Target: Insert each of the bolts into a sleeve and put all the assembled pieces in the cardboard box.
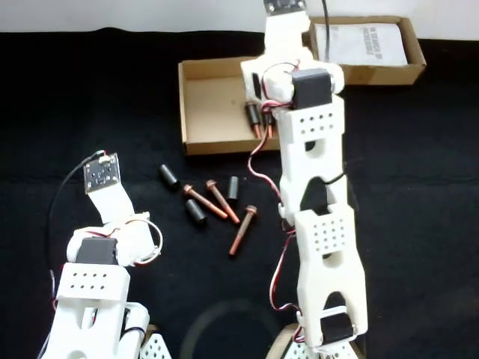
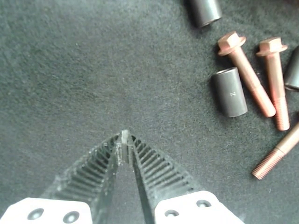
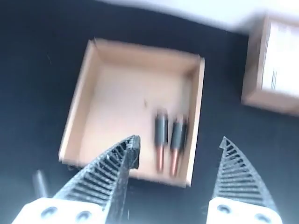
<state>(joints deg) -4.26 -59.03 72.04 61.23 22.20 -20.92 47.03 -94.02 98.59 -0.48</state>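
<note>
Bolts, sleeves loose on black cloth; white band beyond.

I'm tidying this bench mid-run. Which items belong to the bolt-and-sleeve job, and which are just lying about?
Job: three loose bolts; three sleeves; cardboard box; two assembled pieces inside it.
Lying about: second box; printed sheet inside it.

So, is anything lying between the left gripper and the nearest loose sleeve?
Nothing visible does. Bare black cloth separates the shut left gripper from the nearest sleeve. The loose bolts lie beyond it.
</note>
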